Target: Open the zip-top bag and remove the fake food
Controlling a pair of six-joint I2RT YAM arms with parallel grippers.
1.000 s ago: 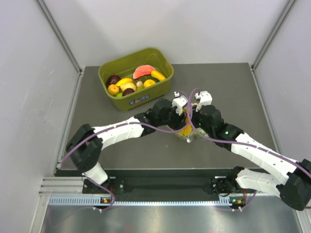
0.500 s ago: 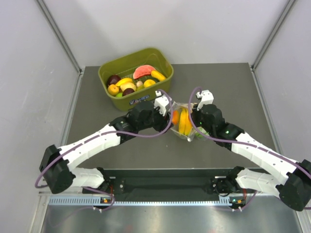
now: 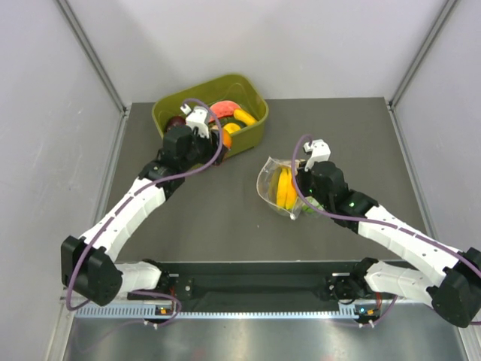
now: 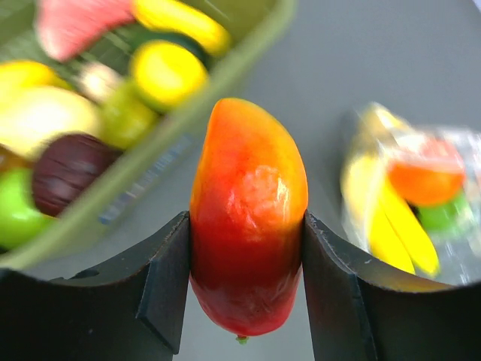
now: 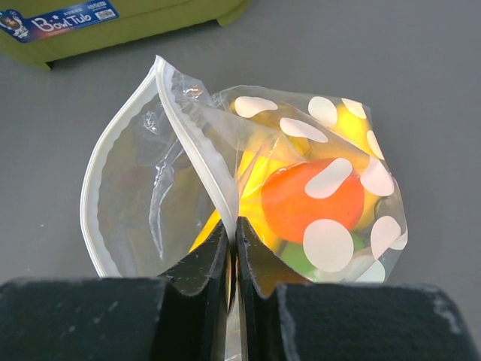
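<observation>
The bag (image 5: 135,195) is lying open on the worktop (image 3: 210,218), its lip pinched by the right tool (image 5: 232,229), while the left tool (image 4: 246,226), clamping the red piece (image 4: 248,173), is hovering at the tub (image 3: 252,135) rim, best releasing only once well over it.

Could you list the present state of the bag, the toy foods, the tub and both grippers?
zip-top bag: open, mouth gaping.
red piece: out of the bag, held near the tub.
banana bunch: inside the bag.
orange piece: inside the bag.
green piece: inside the bag.
olive-green tub: lidless, holding toy fruits.
left gripper: jaws shut on the red piece.
right gripper: jaws shut on the bag's rim.
</observation>
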